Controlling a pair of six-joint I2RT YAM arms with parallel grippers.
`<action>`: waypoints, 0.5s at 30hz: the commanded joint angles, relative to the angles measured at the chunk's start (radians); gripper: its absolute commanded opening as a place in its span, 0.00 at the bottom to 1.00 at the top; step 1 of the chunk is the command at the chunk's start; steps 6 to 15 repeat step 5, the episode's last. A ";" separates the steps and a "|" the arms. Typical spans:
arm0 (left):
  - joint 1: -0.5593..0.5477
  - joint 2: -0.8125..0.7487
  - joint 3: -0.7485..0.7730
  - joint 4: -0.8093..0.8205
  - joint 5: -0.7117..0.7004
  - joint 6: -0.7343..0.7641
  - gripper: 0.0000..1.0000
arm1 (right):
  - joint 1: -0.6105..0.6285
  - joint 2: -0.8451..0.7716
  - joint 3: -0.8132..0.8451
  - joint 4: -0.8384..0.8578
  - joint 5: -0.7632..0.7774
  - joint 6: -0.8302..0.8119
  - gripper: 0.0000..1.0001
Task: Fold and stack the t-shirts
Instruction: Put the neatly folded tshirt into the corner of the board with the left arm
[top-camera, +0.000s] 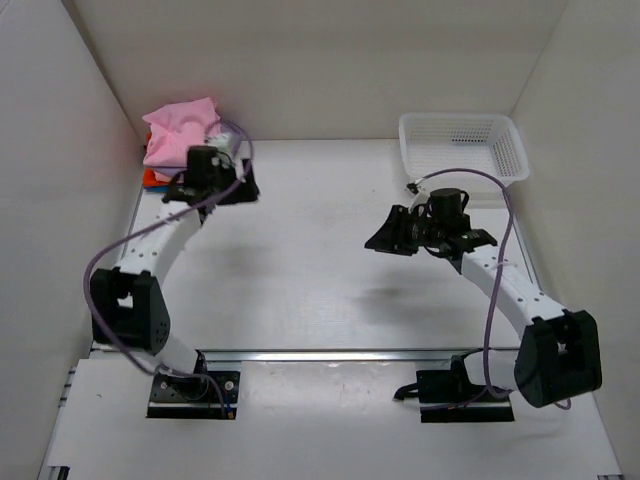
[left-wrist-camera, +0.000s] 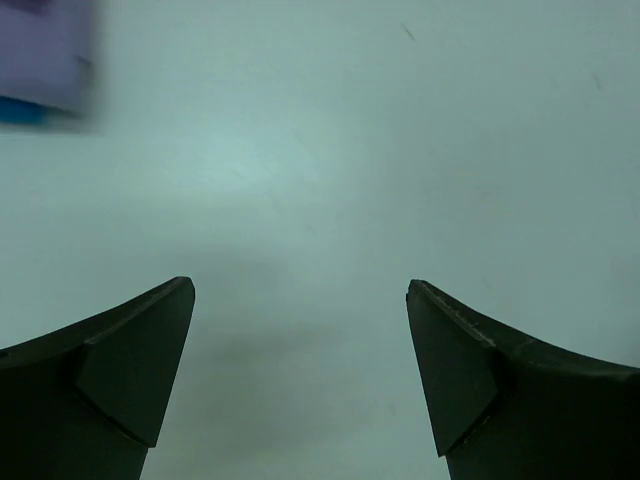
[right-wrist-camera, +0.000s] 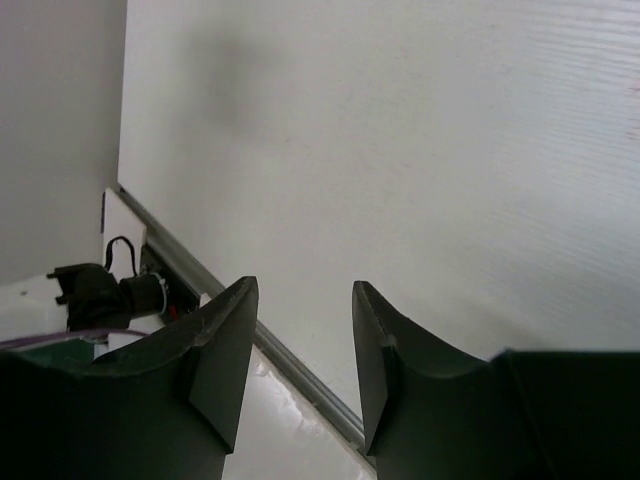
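The t-shirts sit stacked in the far left corner of the table. A folded light pink t-shirt (top-camera: 180, 128) is on top, and an orange edge (top-camera: 152, 178) shows beneath it. In the left wrist view a blurred lavender corner (left-wrist-camera: 45, 50) over a blue strip (left-wrist-camera: 22, 112) shows at the top left. My left gripper (top-camera: 236, 186) (left-wrist-camera: 300, 288) hangs just right of the stack, open wide and holding nothing, over bare table. My right gripper (top-camera: 388, 238) (right-wrist-camera: 304, 288) hovers right of the table's middle, its jaws partly apart with nothing between them.
A white plastic mesh basket (top-camera: 462, 145) stands at the back right, behind the right arm. White walls close in the left, back and right sides. The right wrist view shows the metal rail (right-wrist-camera: 300, 375) along the table's near edge.
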 joint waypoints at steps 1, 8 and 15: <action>-0.133 -0.241 -0.179 0.010 -0.052 0.047 0.99 | -0.006 -0.113 -0.034 -0.007 0.059 -0.027 0.40; -0.116 -0.390 -0.265 -0.041 0.056 -0.025 0.98 | -0.012 -0.204 -0.099 0.042 0.045 0.017 0.40; -0.116 -0.390 -0.265 -0.041 0.056 -0.025 0.98 | -0.012 -0.204 -0.099 0.042 0.045 0.017 0.40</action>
